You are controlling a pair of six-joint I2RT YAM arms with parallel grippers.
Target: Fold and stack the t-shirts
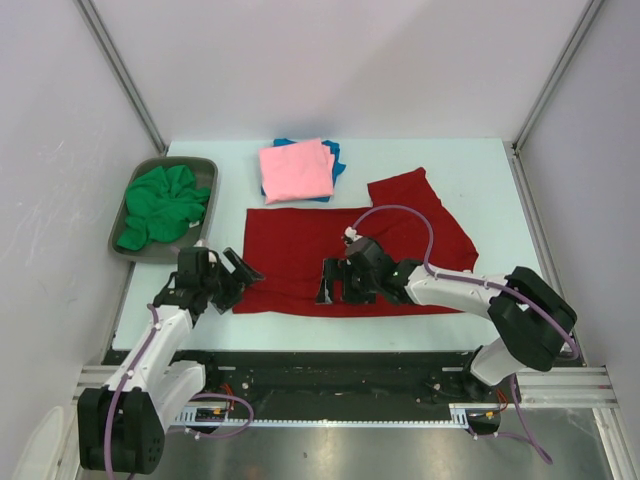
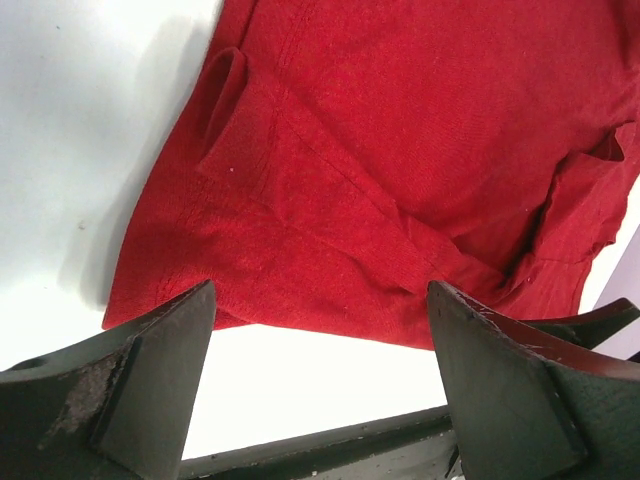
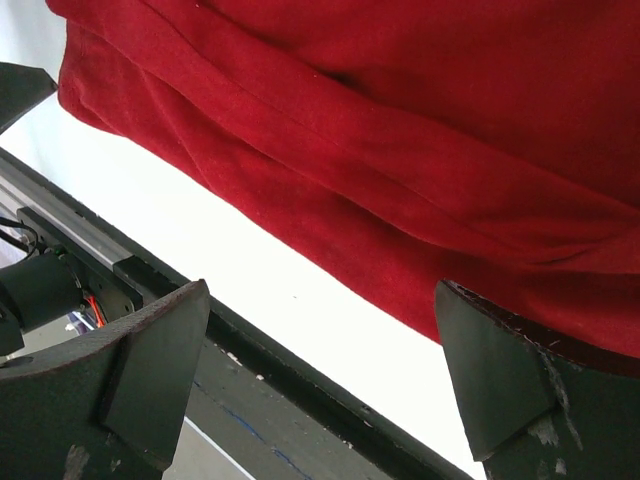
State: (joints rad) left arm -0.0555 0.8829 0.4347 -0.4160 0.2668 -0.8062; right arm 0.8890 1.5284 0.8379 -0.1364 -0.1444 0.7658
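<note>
Grey tray (image 1: pixel 197 163) at left edge, white table (image 1: pixel 480 180)

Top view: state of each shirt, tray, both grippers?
dark red t-shirt: laid out on table
pink t-shirt: folded, atop blue
blue t-shirt: under pink, mostly hidden
green t-shirt: crumpled in tray
tray: holds green t-shirt
left gripper: open, holding nothing
right gripper: open, holding nothing

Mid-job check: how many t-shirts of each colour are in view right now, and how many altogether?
dark red cloth t-shirt, spread flat: 1
pink cloth t-shirt, folded: 1
blue cloth t-shirt, folded under the pink one: 1
green cloth t-shirt, crumpled in the grey metal tray: 1
Total: 4
</note>
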